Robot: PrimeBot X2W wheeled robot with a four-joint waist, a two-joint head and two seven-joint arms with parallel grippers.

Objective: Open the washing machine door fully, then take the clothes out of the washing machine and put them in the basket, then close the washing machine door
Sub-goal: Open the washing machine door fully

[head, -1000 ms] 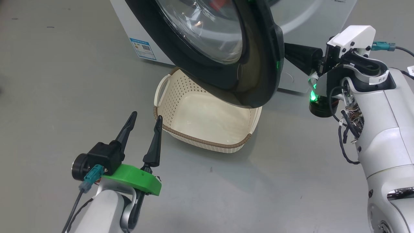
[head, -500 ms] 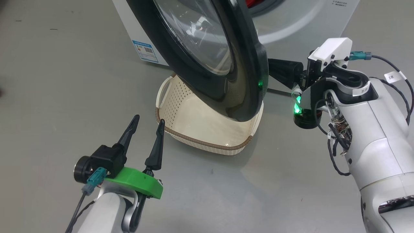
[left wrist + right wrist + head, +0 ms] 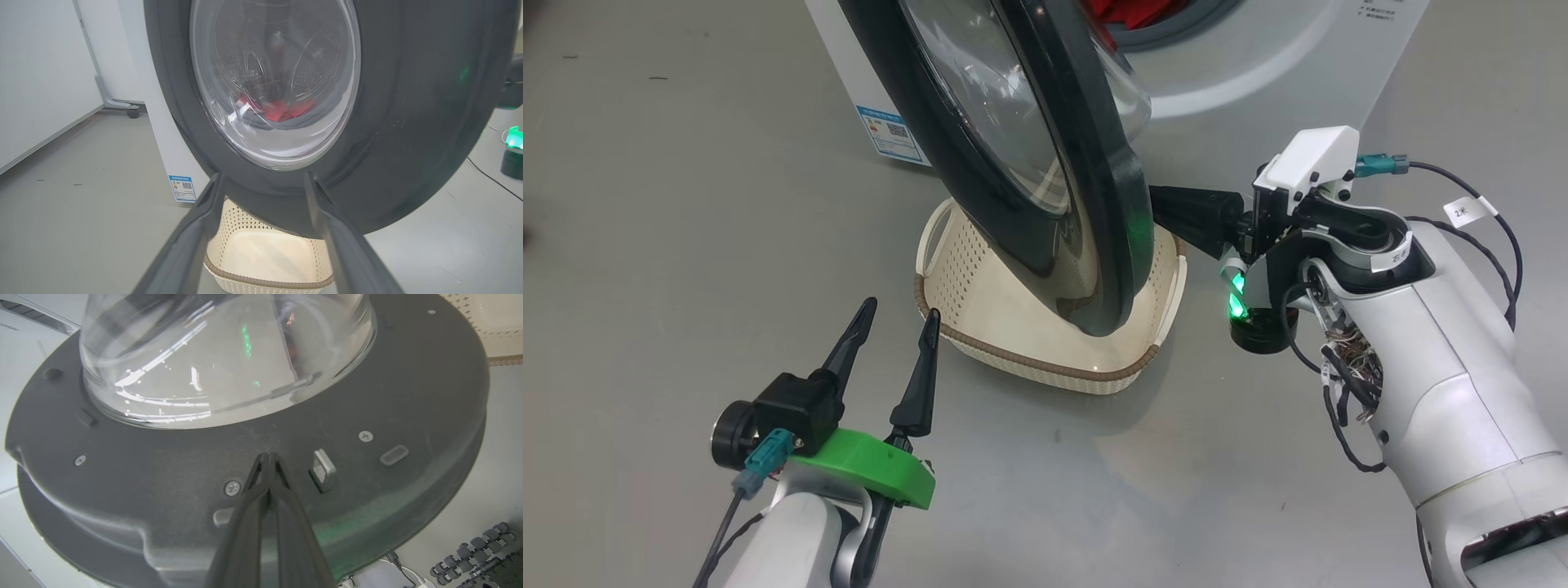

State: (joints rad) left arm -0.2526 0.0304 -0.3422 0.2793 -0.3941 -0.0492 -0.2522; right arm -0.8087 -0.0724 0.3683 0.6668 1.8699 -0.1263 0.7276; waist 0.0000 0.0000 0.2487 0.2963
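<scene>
We see the washing machine door [image 3: 1094, 180] swung out from the washing machine [image 3: 1258, 65], nearly edge-on to the head camera, its lower rim hanging over the basket [image 3: 956, 253], which sits on the grey floor [image 3: 686, 204] in front of the machine. The red clothes [image 3: 1119, 10] lie inside the drum; in the left wrist view we make them out through the door's glass bowl. Our right end effector [image 3: 267, 457] has its fingers pressed together, holding nothing, the tips against the door's dark inner face, just below the glass and beside a metal latch [image 3: 322, 471]. Our left end effector [image 3: 902, 309] is spread wide and empty, near the basket's near corner but apart from it. A blue sticker [image 3: 889, 135] low on the machine carries a QR code; its print is too small for us to read. A white tag [image 3: 1463, 210] on the right arm's cable reads "2米".
</scene>
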